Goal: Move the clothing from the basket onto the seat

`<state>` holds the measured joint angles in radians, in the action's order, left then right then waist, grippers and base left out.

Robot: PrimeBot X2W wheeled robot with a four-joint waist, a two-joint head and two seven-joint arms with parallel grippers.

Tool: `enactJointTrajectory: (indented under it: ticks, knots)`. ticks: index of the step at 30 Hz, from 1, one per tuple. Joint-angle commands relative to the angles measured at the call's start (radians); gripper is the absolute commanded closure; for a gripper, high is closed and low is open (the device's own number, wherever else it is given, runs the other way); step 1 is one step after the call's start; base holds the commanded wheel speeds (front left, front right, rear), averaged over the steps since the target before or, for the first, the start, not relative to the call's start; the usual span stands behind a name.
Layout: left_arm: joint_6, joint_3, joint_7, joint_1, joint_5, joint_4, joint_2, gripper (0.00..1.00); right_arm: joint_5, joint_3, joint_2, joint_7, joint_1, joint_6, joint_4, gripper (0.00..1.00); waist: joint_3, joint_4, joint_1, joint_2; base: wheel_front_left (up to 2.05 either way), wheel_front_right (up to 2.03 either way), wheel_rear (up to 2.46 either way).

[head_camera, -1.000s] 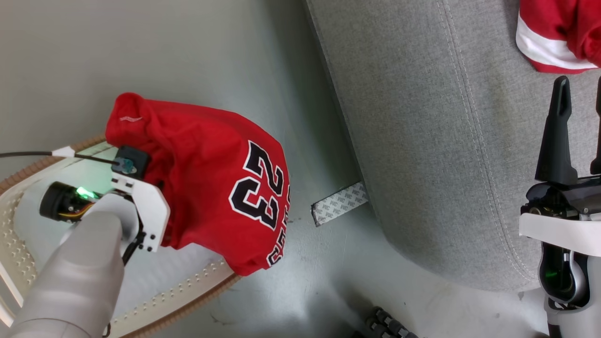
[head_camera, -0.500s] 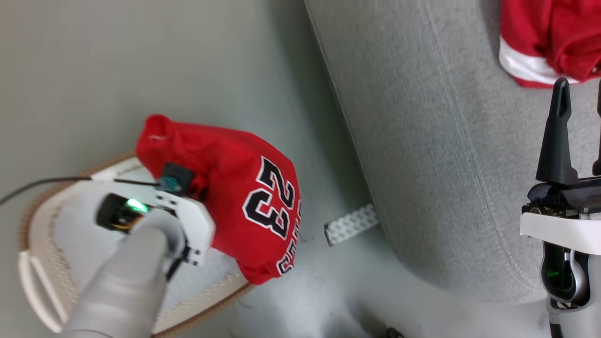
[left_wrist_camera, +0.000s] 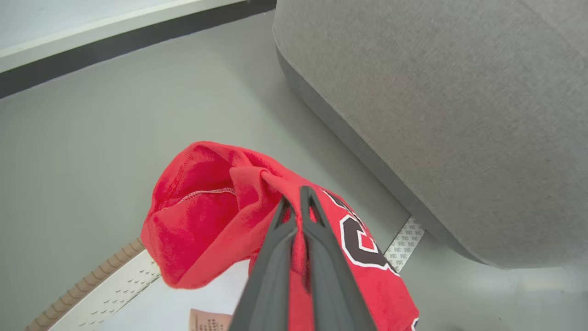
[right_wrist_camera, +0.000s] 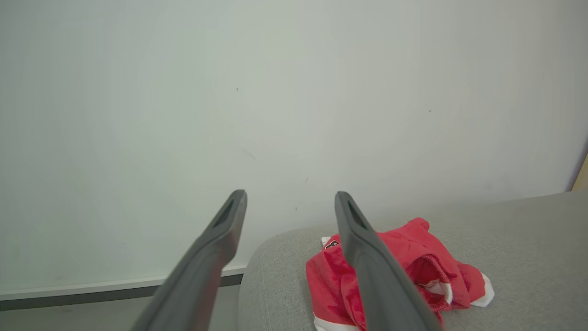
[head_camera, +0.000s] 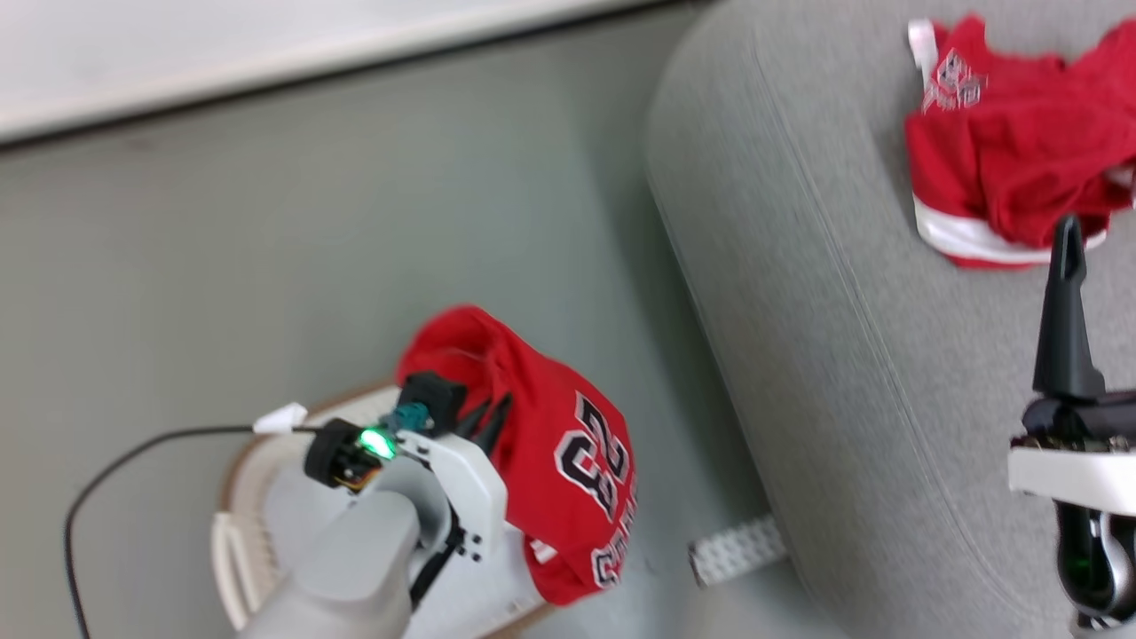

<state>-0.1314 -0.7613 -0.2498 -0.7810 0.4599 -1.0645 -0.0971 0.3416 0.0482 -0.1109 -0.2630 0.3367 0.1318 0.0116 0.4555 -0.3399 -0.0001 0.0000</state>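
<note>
A red jersey (head_camera: 550,479) with a black-and-white "23" hangs bunched over the right side of the cream basket (head_camera: 232,541), its lower part draped past the tan rim. My left gripper (left_wrist_camera: 296,195) is shut on a fold of that jersey (left_wrist_camera: 202,220). A second red garment with white trim (head_camera: 1003,177) lies crumpled on the light-grey seat (head_camera: 843,311). My right gripper (right_wrist_camera: 289,197) stands open and holds nothing, above the seat (right_wrist_camera: 528,230) and near that garment (right_wrist_camera: 404,266); one of its fingers (head_camera: 1063,311) shows at the right edge of the head view.
The basket stands on the grey floor left of the seat's rounded corner (left_wrist_camera: 436,115). A patterned strip of tape (head_camera: 737,550) lies on the floor at the seat's foot. A black cable (head_camera: 106,479) trails from my left wrist. A pale wall with a dark baseboard (left_wrist_camera: 138,39) runs behind.
My left gripper has shut on the jersey, which now hangs bunched from its fingers. The head view has shifted, showing more of the seat and the wall. The right gripper stays open.
</note>
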Motion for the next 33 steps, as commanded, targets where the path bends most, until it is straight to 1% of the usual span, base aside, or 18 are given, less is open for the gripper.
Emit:
enactJointTrajectory:
  ticks: [1, 6, 13, 18, 25, 33]
  knots:
    - [0.002, -0.007, -0.008, 0.025, 0.014, 0.016, 0.005, 1.00, 0.000, 0.007, -0.016, -0.002, -0.022, -0.002, -0.006, 0.00, -0.117, 0.084, 0.0001, 0.0000, 0.00, 0.00, 0.00]
    - [0.002, -0.028, -0.015, 0.068, 0.059, 0.107, 0.009, 1.00, 0.015, 0.004, -0.041, 0.002, -0.069, -0.002, -0.031, 0.00, -0.234, 0.147, 0.0001, 0.0000, 0.00, 0.00, 0.00]
    - [0.002, 0.003, -0.015, 0.127, 0.078, 0.285, -0.012, 1.00, 0.034, -0.010, -0.051, 0.019, -0.140, -0.002, -0.053, 0.00, -0.371, 0.220, 0.0001, 0.0000, 0.00, 0.00, 0.00]
    - [0.002, 0.013, -0.015, 0.135, 0.124, 0.399, -0.002, 1.00, 0.050, -0.024, -0.043, 0.031, -0.191, -0.002, -0.060, 0.00, -0.442, 0.265, 0.0001, 0.0000, 0.00, 0.00, 0.00]
    - [0.037, 0.046, 0.037, 0.092, 0.145, 0.567, -0.036, 1.00, 0.061, -0.062, -0.030, 0.040, -0.228, -0.002, -0.065, 0.00, -0.478, 0.302, 0.0001, 0.0000, 0.00, 0.00, 0.00]
    - [0.094, 0.102, 0.096, 0.050, 0.163, 0.748, -0.094, 1.00, 0.072, -0.114, -0.019, 0.031, -0.248, -0.002, -0.100, 0.00, -0.496, 0.317, 0.0001, 0.0000, 0.00, 0.00, 0.00]
